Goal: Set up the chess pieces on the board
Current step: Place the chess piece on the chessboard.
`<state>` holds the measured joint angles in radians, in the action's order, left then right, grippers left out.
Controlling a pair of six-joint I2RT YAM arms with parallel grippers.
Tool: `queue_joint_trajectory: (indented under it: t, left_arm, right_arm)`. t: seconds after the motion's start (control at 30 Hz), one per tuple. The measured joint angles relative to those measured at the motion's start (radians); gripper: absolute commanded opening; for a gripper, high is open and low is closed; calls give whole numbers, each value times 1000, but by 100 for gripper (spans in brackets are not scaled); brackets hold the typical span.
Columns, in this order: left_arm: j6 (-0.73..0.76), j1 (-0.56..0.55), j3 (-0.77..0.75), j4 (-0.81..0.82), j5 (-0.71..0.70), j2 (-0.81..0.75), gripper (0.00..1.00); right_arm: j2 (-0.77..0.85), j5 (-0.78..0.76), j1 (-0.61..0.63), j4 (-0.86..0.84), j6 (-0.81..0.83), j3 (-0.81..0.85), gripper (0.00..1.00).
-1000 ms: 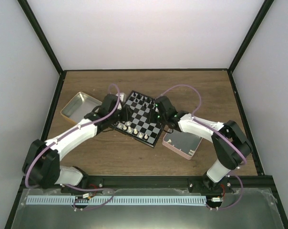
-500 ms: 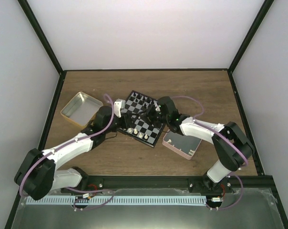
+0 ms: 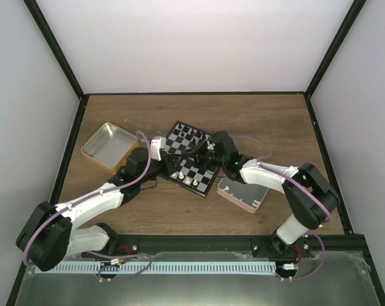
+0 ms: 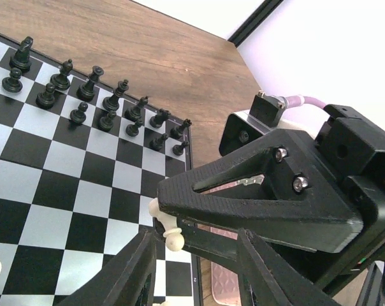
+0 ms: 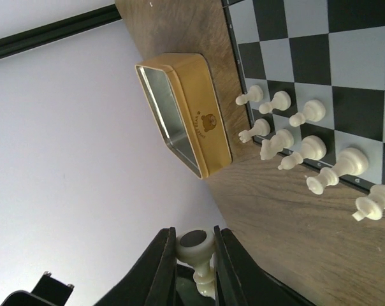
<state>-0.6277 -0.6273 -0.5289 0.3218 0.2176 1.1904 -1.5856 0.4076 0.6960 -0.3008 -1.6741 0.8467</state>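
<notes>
The board (image 3: 187, 148) lies tilted mid-table, with black chess pieces (image 4: 84, 95) along its far side and cream-white ones (image 5: 294, 137) along its near-left side. My right gripper (image 3: 204, 153) hangs over the board, shut on a cream pawn (image 5: 196, 247) whose base faces the right wrist camera. In the left wrist view that pawn (image 4: 164, 220) sticks out sideways from the right gripper's black fingers (image 4: 243, 197), above the board's squares. My left gripper (image 4: 196, 258) is open just beside it at the board's left corner (image 3: 169, 167). Nothing is between its own fingers.
A yellow-sided metal tin (image 3: 106, 145) stands left of the board, also seen in the right wrist view (image 5: 199, 115). A pink square tray (image 3: 243, 191) lies right of the board, under the right forearm. Black frame rails edge the table.
My left arm has drawn back and swung toward the board's near-left corner. The right gripper has shifted slightly left over the board, still holding the pawn.
</notes>
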Motion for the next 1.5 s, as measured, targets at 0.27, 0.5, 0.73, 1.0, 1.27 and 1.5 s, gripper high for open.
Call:
queue_joint_trajectory:
  t: [0.27,0.5,0.73,1.0,1.27,1.5]
  left_arm:
    - [-12,-1,0,20,5,39,31]
    - [-28,-2,0,37,4,59,22]
    - [-39,-3,-5,51,5,85,13]
    - [-32,-4,-16,37,-10,89,4]
    - [66,-3,-141,-203,-36,88,4]
    - [200,-3,-380,-591,-24,156,4]
  right_arm:
    - [6,21,0,-45,-37,-19,16]
    - [6,24,-1,-62,-45,-27,17]
    - [6,26,-3,-68,-47,-31,16]
    - [6,18,-6,-69,-40,-32,31]
    - [31,-25,1,-2,119,-9,61]
    - [155,-167,-14,135,272,-6,62]
